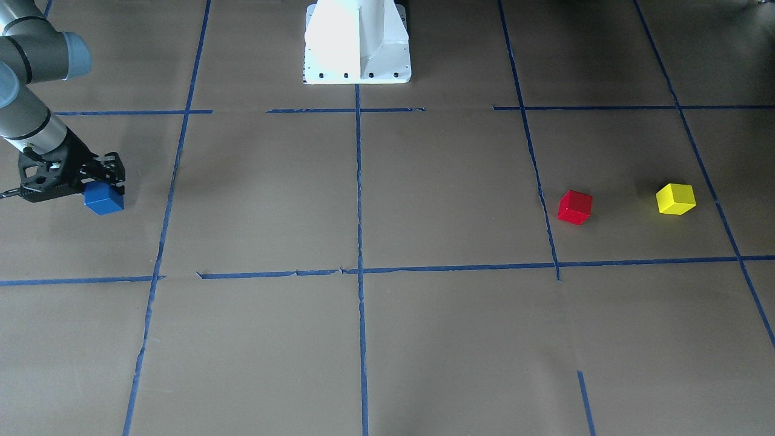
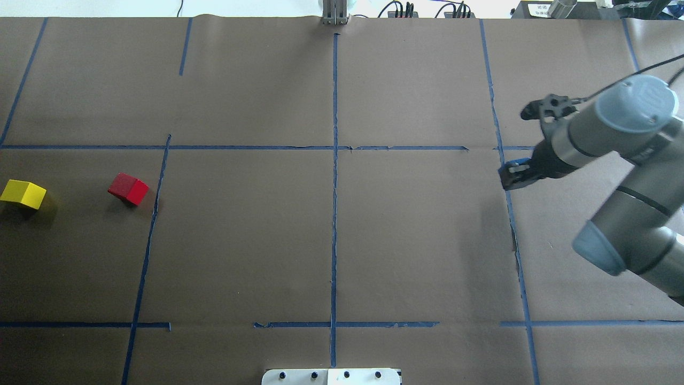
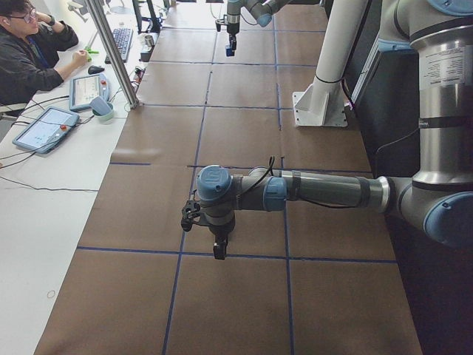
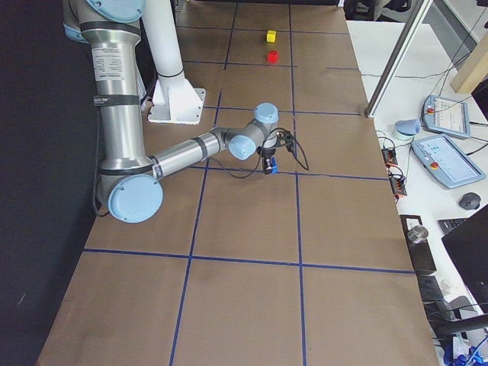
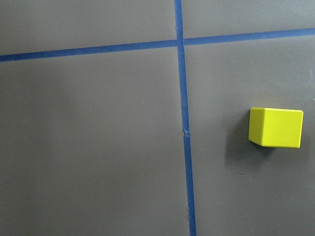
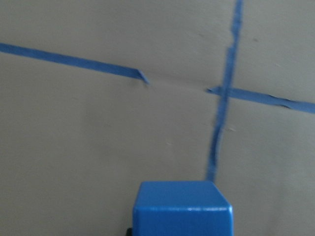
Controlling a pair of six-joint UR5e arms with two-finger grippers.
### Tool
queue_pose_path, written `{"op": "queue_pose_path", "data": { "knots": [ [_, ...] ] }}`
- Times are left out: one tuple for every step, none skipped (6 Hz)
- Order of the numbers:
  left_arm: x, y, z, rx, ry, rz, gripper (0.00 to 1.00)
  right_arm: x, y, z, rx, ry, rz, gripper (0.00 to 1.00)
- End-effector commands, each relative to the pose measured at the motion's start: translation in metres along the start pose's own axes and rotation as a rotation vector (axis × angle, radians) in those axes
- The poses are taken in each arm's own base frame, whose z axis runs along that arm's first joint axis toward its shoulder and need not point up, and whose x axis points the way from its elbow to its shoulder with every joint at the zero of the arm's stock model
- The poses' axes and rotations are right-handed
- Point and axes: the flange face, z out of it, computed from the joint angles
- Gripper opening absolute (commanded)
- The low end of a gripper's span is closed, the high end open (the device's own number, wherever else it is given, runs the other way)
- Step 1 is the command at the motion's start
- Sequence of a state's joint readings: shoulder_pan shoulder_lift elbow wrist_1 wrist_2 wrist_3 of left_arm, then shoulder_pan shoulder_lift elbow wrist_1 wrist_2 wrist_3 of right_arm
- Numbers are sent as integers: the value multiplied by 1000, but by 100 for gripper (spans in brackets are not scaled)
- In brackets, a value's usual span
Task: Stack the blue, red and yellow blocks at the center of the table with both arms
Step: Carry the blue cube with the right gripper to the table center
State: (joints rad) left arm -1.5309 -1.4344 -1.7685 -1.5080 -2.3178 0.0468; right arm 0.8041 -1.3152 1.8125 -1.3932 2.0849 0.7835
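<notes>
My right gripper (image 1: 100, 184) is shut on the blue block (image 1: 104, 198) and holds it low over the table's right side, next to a blue tape line. The block also shows in the right wrist view (image 6: 182, 209) and the overhead view (image 2: 506, 172). The red block (image 1: 574, 207) and the yellow block (image 1: 675, 198) lie apart on the table's left side (image 2: 128, 188) (image 2: 22, 193). My left gripper (image 3: 219, 251) shows only in the exterior left view, and I cannot tell if it is open. Its wrist view shows the yellow block (image 5: 275, 128) below it, to the right.
Blue tape lines (image 2: 334, 160) mark a grid on the brown paper table. A white post stands at the table's edge. An operator (image 3: 29, 44) sits at a side desk with tablets, beyond a metal post (image 3: 118, 59).
</notes>
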Motion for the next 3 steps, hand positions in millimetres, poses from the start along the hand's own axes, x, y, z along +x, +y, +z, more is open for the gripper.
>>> {"op": "queue_pose_path", "data": {
  "knots": [
    [1,-1,-1,3,0,4,100,-161,-45,1,-17,13,111,6],
    [1,-1,-1,3,0,4,100,-240,-57,21,2,31,162,7],
    [1,-1,-1,3,0,4,100,-304,-61,35,-8,35,225,9]
  ]
}}
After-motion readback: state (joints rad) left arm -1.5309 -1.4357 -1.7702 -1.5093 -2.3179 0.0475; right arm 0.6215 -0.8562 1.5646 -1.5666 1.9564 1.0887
